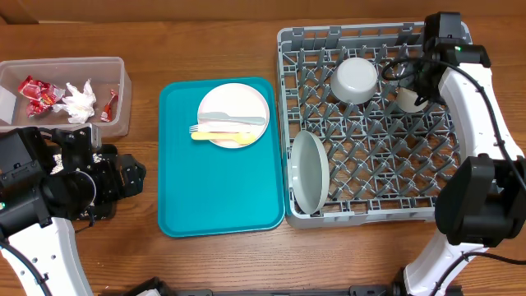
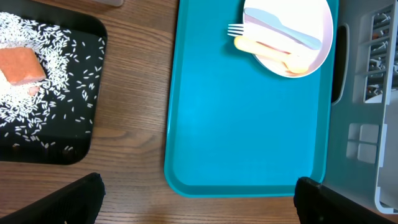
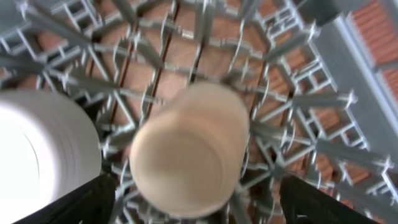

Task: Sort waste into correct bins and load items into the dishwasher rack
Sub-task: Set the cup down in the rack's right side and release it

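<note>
The grey dishwasher rack [image 1: 374, 210] holds a grey bowl [image 1: 355, 78], a grey plate [image 1: 310, 171] on edge and a small white cup [image 1: 408, 99]. My right gripper [image 1: 421, 82] is open, with its fingers either side of the cup [image 3: 186, 146] but apart from it; this view is blurred. A pale plate [image 1: 233, 115] with yellow and white cutlery [image 1: 223, 130] lies on the teal tray [image 1: 218, 185]. My left gripper [image 2: 199, 202] is open and empty over the table. The black tray [image 2: 93, 43] holds rice [image 2: 59, 74] and an orange cube [image 2: 22, 65].
The clear tub [image 1: 119, 99] at the far left holds red wrappers [image 1: 37, 92] and a white napkin [image 1: 80, 103]. My left arm covers most of the black tray in the overhead view. The teal tray nearly touches the rack's left wall.
</note>
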